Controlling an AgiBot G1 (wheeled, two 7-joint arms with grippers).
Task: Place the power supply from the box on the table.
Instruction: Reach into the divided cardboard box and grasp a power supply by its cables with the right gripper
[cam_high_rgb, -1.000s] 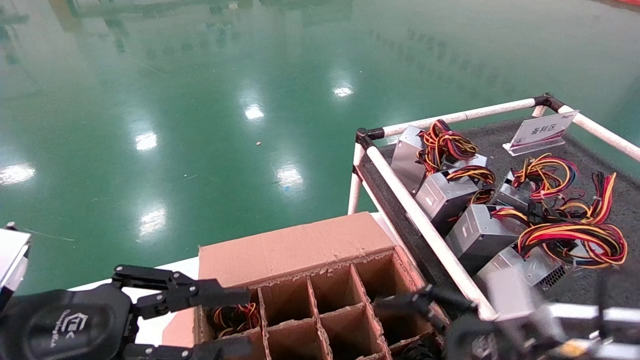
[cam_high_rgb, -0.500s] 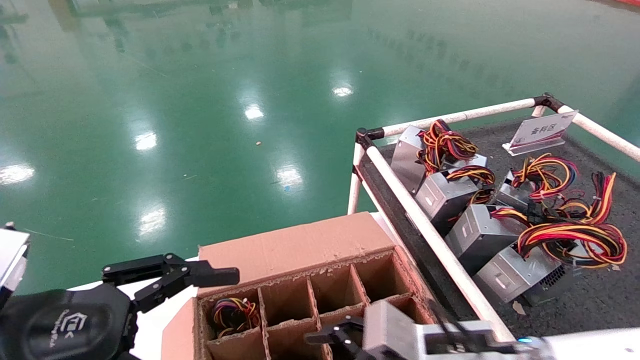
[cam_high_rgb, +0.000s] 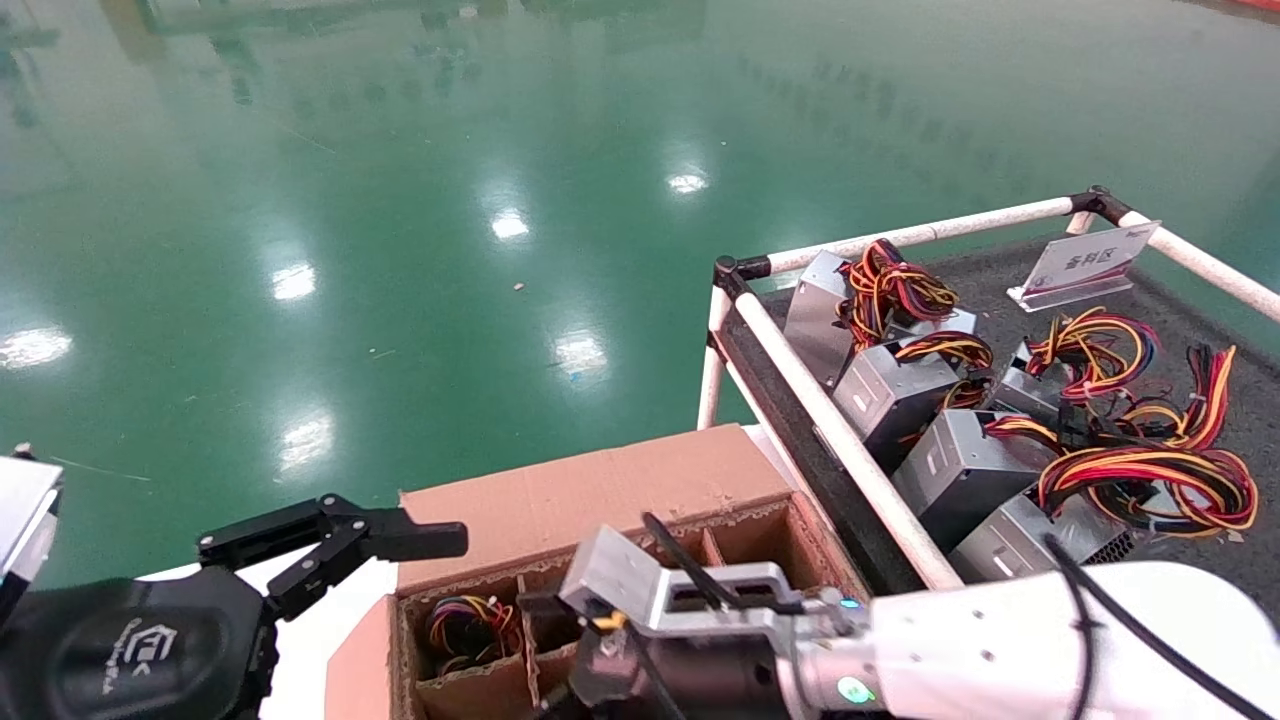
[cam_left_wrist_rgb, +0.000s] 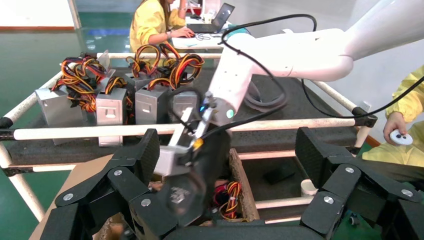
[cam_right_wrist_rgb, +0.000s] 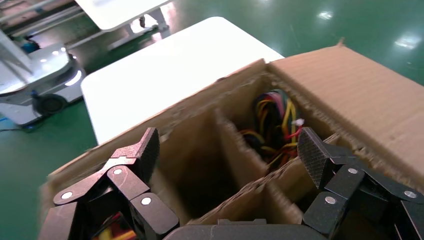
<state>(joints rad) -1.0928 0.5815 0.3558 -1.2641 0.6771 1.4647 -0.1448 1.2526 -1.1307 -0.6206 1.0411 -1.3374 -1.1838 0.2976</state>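
Observation:
The brown box (cam_high_rgb: 600, 490) with its divider grid sits at the bottom centre. One power supply's coloured wires (cam_high_rgb: 468, 625) show in its far-left cell, and again in the right wrist view (cam_right_wrist_rgb: 274, 120). Several more power supplies (cam_high_rgb: 900, 395) lie on the dark grey table (cam_high_rgb: 1010, 275) to the right. My right gripper (cam_right_wrist_rgb: 230, 155) hangs open and empty over the box cells, close to the wired cell, and its white arm crosses the box. My left gripper (cam_left_wrist_rgb: 230, 150) stands open and empty just left of the box, and one finger (cam_high_rgb: 420, 541) reaches the box's far-left corner.
A white tube rail (cam_high_rgb: 835, 445) runs between box and table. A small white sign (cam_high_rgb: 1085, 262) stands at the table's far end. The box rests on a white platform (cam_right_wrist_rgb: 165, 75). Glossy green floor lies beyond. A person in yellow (cam_left_wrist_rgb: 150, 22) sits behind the table.
My right arm has swung left from the table's near edge to over the box. My left gripper has opened at the box's left side.

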